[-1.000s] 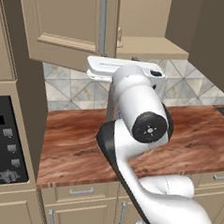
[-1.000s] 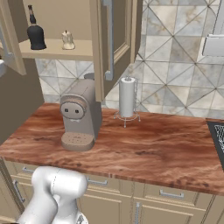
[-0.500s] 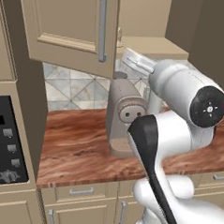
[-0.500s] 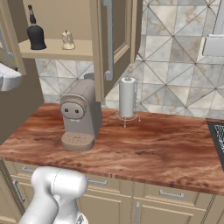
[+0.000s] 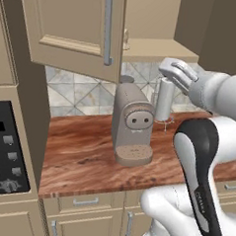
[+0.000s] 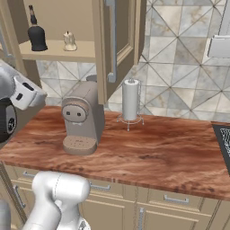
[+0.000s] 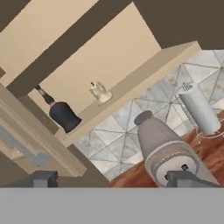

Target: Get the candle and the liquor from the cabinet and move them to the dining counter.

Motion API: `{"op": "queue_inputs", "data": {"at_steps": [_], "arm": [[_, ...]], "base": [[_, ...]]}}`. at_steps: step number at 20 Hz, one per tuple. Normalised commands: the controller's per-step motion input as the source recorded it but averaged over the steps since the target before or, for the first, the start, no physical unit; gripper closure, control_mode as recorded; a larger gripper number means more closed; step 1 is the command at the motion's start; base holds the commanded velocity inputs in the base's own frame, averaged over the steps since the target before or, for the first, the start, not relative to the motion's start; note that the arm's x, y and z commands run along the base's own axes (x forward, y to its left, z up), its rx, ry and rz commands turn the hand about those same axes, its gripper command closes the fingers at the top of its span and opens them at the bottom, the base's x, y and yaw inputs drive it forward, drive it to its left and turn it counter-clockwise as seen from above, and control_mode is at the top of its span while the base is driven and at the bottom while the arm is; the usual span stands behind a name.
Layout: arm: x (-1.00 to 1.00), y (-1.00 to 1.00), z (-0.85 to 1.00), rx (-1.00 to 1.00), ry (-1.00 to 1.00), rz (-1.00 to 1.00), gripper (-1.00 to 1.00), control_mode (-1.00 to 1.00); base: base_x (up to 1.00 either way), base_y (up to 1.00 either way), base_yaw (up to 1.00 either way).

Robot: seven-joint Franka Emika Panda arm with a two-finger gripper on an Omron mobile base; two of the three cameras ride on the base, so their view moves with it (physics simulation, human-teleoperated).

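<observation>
From the left base side: white arm raised before the tan panelled wall cabinet [image 5: 71, 28], door swung wide; gripper [image 5: 176, 73] up near the shelf edge, fingers spread and holding nothing. Below it, on the tile-backed wood-grain worktop [image 5: 83, 147], one beige rounded coffee machine [image 5: 133, 125] and one white paper-towel roll on a wire stand [image 5: 164, 99]. From the right base side: on the open cabinet's shelf, one squat black bell-shaped liquor bottle with a thin neck [image 6: 37, 36] and, just beside it toward the open door, one small cream lumpy candle [image 6: 69, 41], the two apart, not touching. Along the hand camera: both dark fingertips at the bottom edge, set wide with nothing between them; bottle and candle standing on the shelf ahead, machine and towel roll lower down. Probably a reach for the first pick: best done by levelling the hand with the shelf, squaring on a single target, passing over the coffee machine's top, keeping off the open door and the neighbouring item, and closing low on the body rather than the neck or wick.
</observation>
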Motion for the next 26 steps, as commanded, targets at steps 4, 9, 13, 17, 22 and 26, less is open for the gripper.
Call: {"op": "queue_inputs", "data": {"at_steps": [4, 9, 13, 17, 22, 26], "arm": [[0.33, -0.07, 0.0, 0.23, 0.1, 0.16, -1.0, -1.0], [0.56, 0.11, 0.0, 0.2, 0.13, 0.1, -1.0, -1.0], [0.59, 0.19, 0.0, 0.09, 0.17, 0.08, -1.0, -1.0], [0.57, 0.32, 0.0, 0.1, 0.12, 0.08, -1.0, -1.0], [0.51, 0.3, -0.04, 0.11, 0.06, 0.11, -1.0, -1.0], [0.54, 0.38, -0.11, 0.12, 0.02, 0.12, -1.0, -1.0]], "base": [[0.0, 0.0, 0.0], [0.0, 0.0, 0.0], [0.0, 0.0, 0.0], [0.0, 0.0, 0.0], [0.0, 0.0, 0.0], [0.0, 0.0, 0.0]]}}
